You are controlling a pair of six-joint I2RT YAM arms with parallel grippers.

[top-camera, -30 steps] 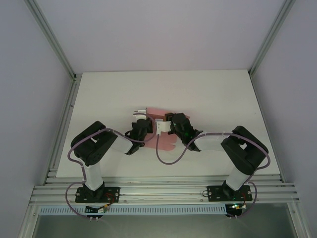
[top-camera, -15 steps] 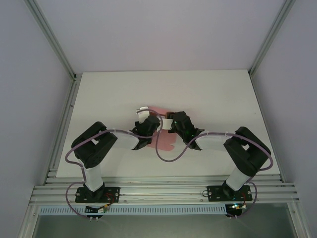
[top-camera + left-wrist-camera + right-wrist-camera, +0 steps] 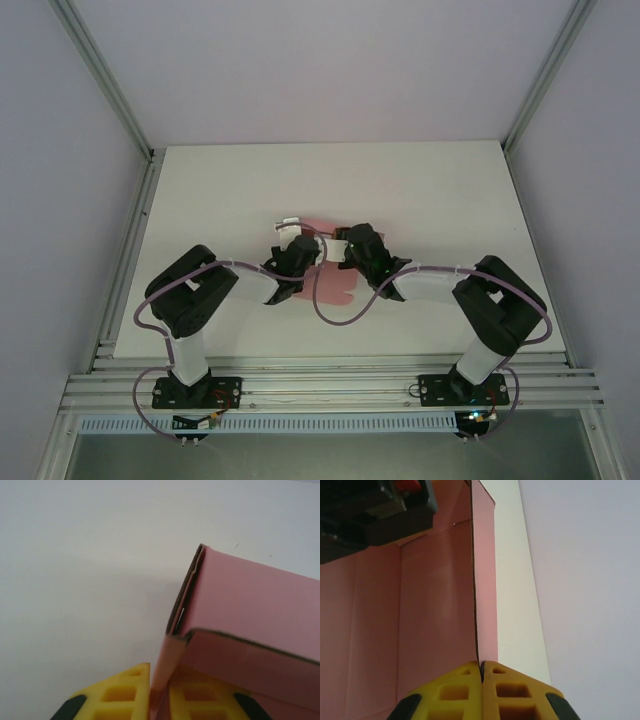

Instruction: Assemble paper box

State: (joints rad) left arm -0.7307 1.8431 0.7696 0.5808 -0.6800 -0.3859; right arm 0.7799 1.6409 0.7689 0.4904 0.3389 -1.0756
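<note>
Paper box (image 3: 335, 288) sits midway between left hand (image 3: 159, 700), loosening on one wall, and right hand (image 3: 481, 680), clenched on another; long axis seemingly runs hand to hand.

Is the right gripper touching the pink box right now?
Touching. The right wrist view shows the right gripper pinching a thin panel edge of the paper box between its shut jaws.

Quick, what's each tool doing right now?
Left tool: opening around a paper box panel.
Right tool: closed on the paper box's edge.
</note>
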